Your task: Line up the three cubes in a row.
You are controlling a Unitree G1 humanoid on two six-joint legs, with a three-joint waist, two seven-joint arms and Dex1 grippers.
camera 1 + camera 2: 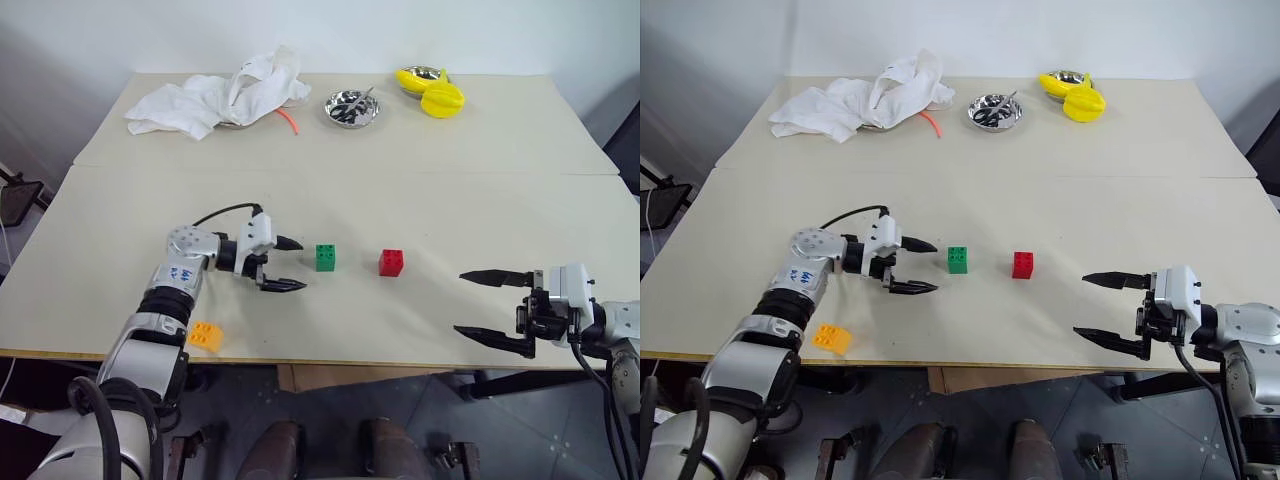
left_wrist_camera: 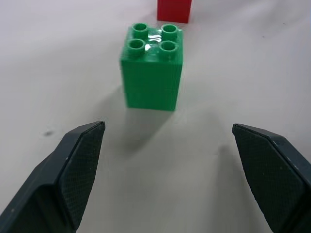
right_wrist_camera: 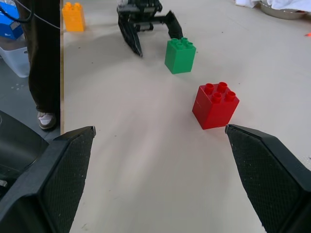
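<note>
The green cube and the red cube stand side by side, a short gap apart, near the middle of the table. The orange-yellow cube sits by the table's front edge, beside my left forearm. My left gripper is open just left of the green cube, which stands free a little beyond its black fingertips. My right gripper is open at the front right, apart from the red cube, with nothing between its fingers.
At the back lie a crumpled white cloth, a small metal bowl and a yellow lemon-shaped object. A seam crosses the table. A person's leg stands beside the table in the right wrist view.
</note>
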